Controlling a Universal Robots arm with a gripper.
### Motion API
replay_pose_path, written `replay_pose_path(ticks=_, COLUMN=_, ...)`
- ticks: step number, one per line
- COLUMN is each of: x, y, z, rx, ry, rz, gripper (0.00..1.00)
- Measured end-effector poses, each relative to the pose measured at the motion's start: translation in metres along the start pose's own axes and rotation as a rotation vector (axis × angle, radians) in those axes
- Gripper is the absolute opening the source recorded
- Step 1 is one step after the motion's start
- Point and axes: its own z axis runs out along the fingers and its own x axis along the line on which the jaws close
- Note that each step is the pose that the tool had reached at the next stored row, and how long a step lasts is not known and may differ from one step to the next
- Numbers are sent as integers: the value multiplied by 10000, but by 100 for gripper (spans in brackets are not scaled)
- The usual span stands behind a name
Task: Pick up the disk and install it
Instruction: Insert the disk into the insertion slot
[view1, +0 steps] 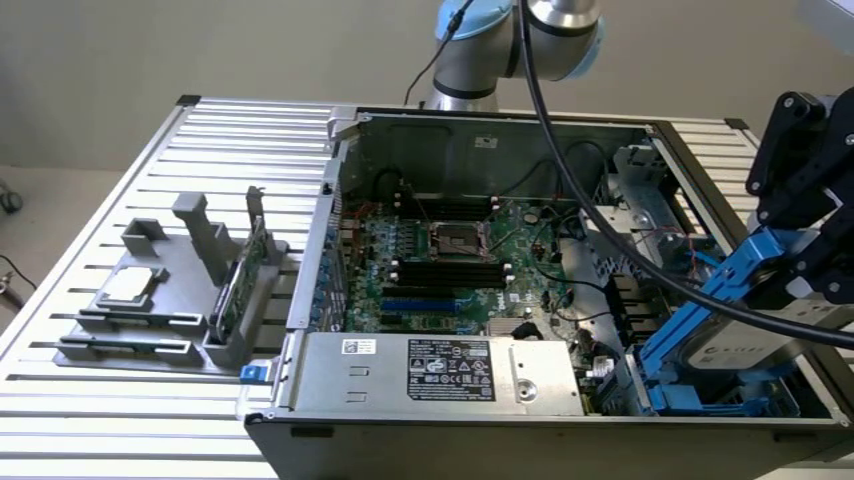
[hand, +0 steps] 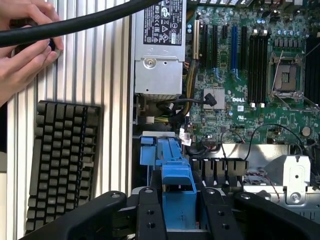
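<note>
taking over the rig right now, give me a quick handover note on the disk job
Gripper: shut on the disk, fingers on its blue carrier.
Disk: off the table, tilted over the drive bay at the exterior view's right of the open case.
Done: pick-up.
Left: disk not yet seated in the bay.
Note: a person's hand is near the keyboard.

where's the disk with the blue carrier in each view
Exterior view: the silver-grey metal disk in its blue plastic carrier is tilted over the open computer case, at the exterior view's right.
Wrist view: its blue end sits in the black tool.
Shared landmark: the labelled silver power supply box.
</note>
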Motion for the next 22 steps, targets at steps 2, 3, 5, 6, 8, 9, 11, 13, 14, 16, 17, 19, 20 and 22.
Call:
replay_pose_path(ticks=2, x=1, y=-1, z=16, rx=0, ry=-20, rz=-5, gripper=33)
replay_pose_path(ticks=3, x=1, y=-2, z=24, rx=0, ry=-30, rz=-7, gripper=33)
replay_pose_path(ticks=5, x=2, y=-3, z=40, rx=1, ry=-50, rz=-14, gripper=33)
replay_pose_path(ticks=6, x=2, y=-3, z=50, rx=1, ry=-64, rz=-18, gripper=33)
replay_pose_path(ticks=8, x=3, y=-5, z=71, rx=0, ry=-98, rz=-27, gripper=33)
replay_pose_path(ticks=9, x=4, y=-6, z=82, rx=1, ry=-119, rz=-33, gripper=33)
replay_pose_path(ticks=11, x=5, y=-7, z=106, rx=1, ry=-160, rz=-44, gripper=33)
replay_pose_path(ticks=13, x=6, y=-9, z=130, rx=1, ry=-202, rz=-58, gripper=33)
replay_pose_path(ticks=14, x=6, y=-10, z=142, rx=1, ry=-222, rz=-66, gripper=33)
replay_pose_path(ticks=16, x=8, y=-11, z=166, rx=1, ry=-271, rz=-84, gripper=33)
replay_pose_path(ticks=17, x=9, y=-12, z=179, rx=1, ry=-299, rz=-93, gripper=33)
replay_pose_path(ticks=19, x=12, y=-13, z=201, rx=1, ry=-347, rz=-111, gripper=33)
replay_pose_path(ticks=20, x=14, y=-14, z=214, rx=1, ry=-371, rz=-122, gripper=33)
replay_pose_path(ticks=22, x=20, y=-16, z=237, rx=1, ry=-418, rz=-147, gripper=33)
